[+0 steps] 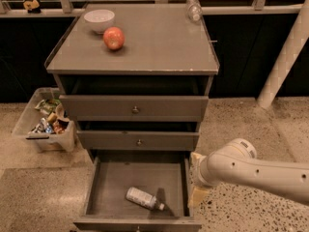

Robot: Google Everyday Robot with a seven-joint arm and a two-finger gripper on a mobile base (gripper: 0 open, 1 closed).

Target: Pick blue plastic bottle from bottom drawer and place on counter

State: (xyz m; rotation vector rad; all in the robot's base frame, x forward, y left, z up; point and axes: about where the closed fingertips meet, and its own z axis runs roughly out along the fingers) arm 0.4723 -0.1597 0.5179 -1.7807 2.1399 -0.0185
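At the right side of the pulled-out bottom drawer (116, 178) hangs the gripper (195, 178), on the end of the white arm (260, 170) that comes in from the right border of the view. The gripper is open; we see nothing held in it.

The blue plastic bottle (141, 197) lies on its side on the drawer floor, near the front wall and a little right of the middle. From the gripper it lies to the left and slightly toward the drawer front, and the right wall of the drawer stands between the two. Its long axis is slanted: the body points to the back left and the cap (161, 207) to the front right, so the cap end is the closer one to the gripper. We judge that the gripper must first pass over this wall, then come down across the body, turned so that it closes across the slanted axis and not along it. A round bottle on smooth metal may roll if it is touched from one side only.

Nothing else lies in the drawer, so both sides of the bottle are free. The two upper drawers (135, 109) are partly open. The counter (154, 47) carries a white bowl (99, 19) and an apple (114, 37) at the back left and a clear bottle (193, 7) at the back right; its middle and front are bare. On the speckled floor (241, 124) a bin (46, 129) with packets stands left of the cabinet, well apart from the arm.
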